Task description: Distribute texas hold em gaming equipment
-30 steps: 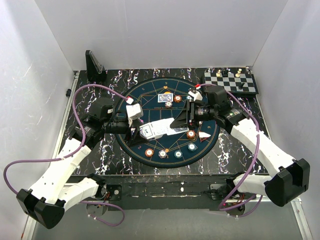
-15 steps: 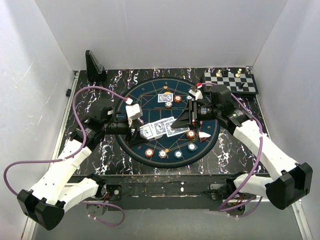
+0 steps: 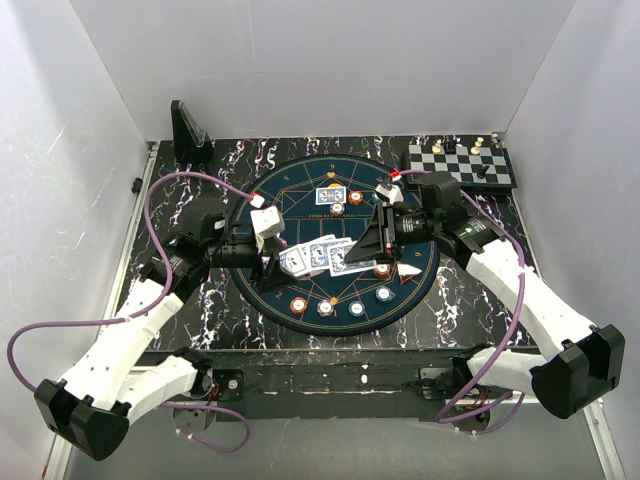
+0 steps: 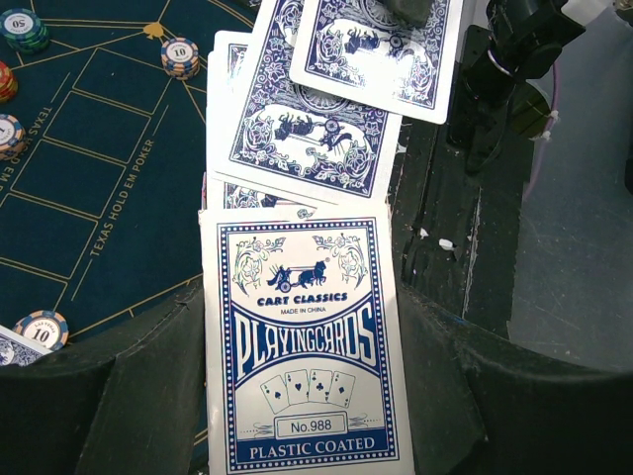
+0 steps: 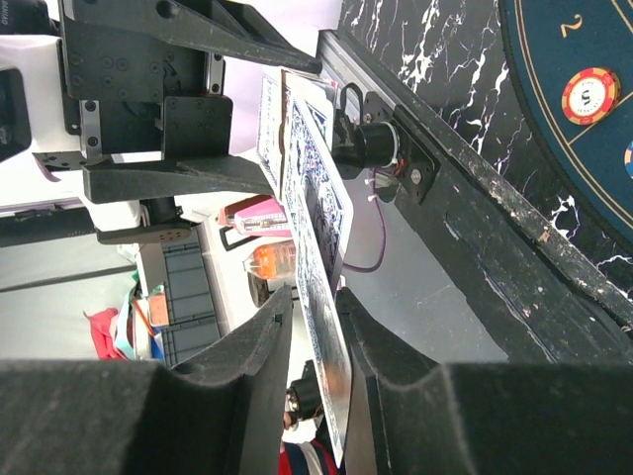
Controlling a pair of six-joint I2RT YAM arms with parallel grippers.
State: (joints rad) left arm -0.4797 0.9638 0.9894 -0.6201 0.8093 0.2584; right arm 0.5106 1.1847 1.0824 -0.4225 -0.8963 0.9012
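My left gripper [image 3: 280, 262] is shut on a blue-and-white playing-card box [image 4: 302, 346] above the mat. Blue-backed cards [image 4: 307, 129] fan out of its far end. My right gripper [image 3: 368, 246] is shut on the outermost card [image 3: 350, 258]. In the right wrist view that card [image 5: 312, 198] stands edge-on between the fingers [image 5: 257, 366], lying against one pad. Poker chips lie on the round dark-blue mat [image 3: 290, 195]: orange [image 3: 299, 305], white [image 3: 325, 307], teal [image 3: 357, 308] and another orange [image 3: 381, 268]. One card [image 3: 330, 195] lies at the mat's far side beside a chip [image 3: 355, 197].
A chessboard [image 3: 462, 165] with pieces sits at the table's back right corner. A black stand [image 3: 188, 128] is at the back left. A small white piece [image 3: 408, 269] lies on the mat under the right arm. Purple cables loop beside both arms.
The right gripper's jaws have narrowed around a card. The cards now fan from the box. The left gripper has held still.
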